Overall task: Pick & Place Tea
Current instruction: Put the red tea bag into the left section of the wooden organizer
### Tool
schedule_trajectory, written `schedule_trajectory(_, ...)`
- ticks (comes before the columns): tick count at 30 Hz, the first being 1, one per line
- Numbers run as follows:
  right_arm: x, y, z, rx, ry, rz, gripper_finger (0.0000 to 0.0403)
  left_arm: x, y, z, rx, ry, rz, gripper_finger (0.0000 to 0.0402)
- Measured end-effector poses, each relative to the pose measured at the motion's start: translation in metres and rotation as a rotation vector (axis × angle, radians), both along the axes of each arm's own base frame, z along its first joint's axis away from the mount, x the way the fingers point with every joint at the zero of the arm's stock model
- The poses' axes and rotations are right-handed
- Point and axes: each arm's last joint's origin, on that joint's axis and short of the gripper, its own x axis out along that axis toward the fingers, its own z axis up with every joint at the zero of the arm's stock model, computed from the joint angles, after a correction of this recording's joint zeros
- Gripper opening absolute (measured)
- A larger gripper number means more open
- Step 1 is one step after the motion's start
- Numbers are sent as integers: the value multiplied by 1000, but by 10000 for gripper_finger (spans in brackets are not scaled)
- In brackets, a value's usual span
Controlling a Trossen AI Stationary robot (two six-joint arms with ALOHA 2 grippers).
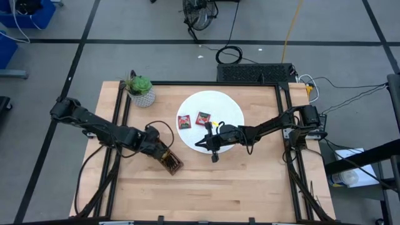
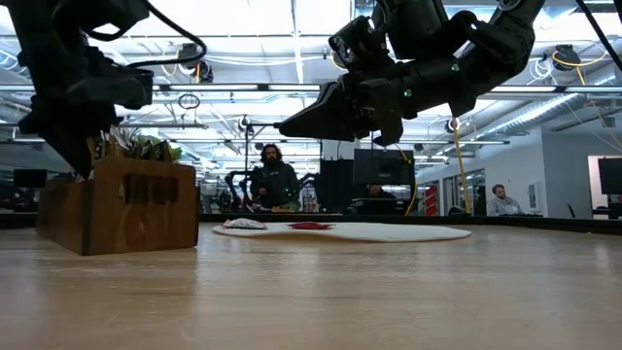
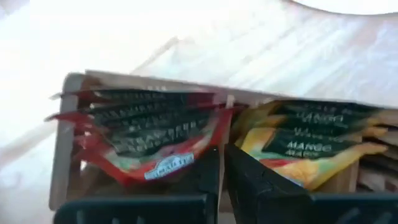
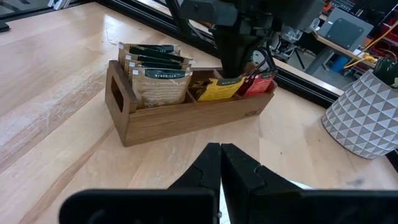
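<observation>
Left end effector (image 1: 167, 160) down in wooden tray (image 4: 180, 109), near bench middle, fingers nearly together beside red sachets (image 3: 149, 134); pinch unclear. Next: grip one, carry to white disc (image 1: 232, 106). Right end effector (image 1: 214, 150) pressed together, hovering at disc edge.

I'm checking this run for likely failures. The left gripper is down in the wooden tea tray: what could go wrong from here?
1. The left gripper sits among tightly packed red sachets, so it may pinch several or none.
2. Its fingers are near the divider beside the yellow sachets; lifting could drag the wooden tray.
3. The right gripper hovers shut at the white disc, near any route to the two sachets there.
</observation>
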Motion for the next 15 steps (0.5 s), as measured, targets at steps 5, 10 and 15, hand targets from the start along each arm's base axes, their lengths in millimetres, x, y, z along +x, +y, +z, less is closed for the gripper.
schedule_trajectory(5,0,0,0,6,1,-2,0,-1,0,0,9,7,-7,25)
schedule_trajectory(10,0,2,2,52,-11,-6,0,-1,2,3,39,-16,-17,6)
schedule_trajectory(15,0,18,6,64,-51,37,0,0,4,25,153,-125,-75,15)
